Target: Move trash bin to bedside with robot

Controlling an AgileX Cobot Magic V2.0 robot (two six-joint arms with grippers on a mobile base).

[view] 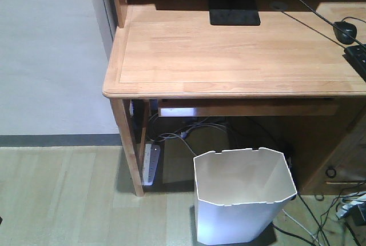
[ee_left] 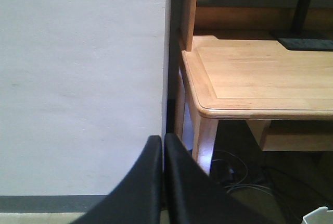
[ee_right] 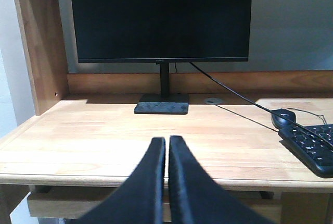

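We see a white trash bin (view: 234, 223) standing upright on the wooden floor (view: 63, 194). It sits just in front of the surface (view: 229, 51) of a light wooden desk, below its front edge and toward its right half. The bin narrows toward its base. Its open rim has clipped corners and small notches, and the inside is cream.

Under the surface, behind the bin, loose cables (view: 189, 131) hang and trail. A white power strip (view: 151, 165) lies beside the desk's front left leg. At the back of the surface stands a black monitor (ee_right: 161, 15) on a flat black base. Near the right edge of the surface lie a black mouse (ee_right: 283, 117) and a black keyboard (ee_right: 312, 148), each with a cable running toward the back.

In the left wrist view, the left gripper (ee_left: 162, 140) has its two black fingers pressed together with nothing between them. It points at the gap between a pale wall (ee_left: 78, 78) and the left front corner of the surface. A corner of the bin's rim shows far below that corner.

In the right wrist view, the right gripper (ee_right: 166, 140) is likewise pressed together on nothing. It hangs well short of the front edge of the surface and points toward the monitor.

Neither gripper touches the bin.
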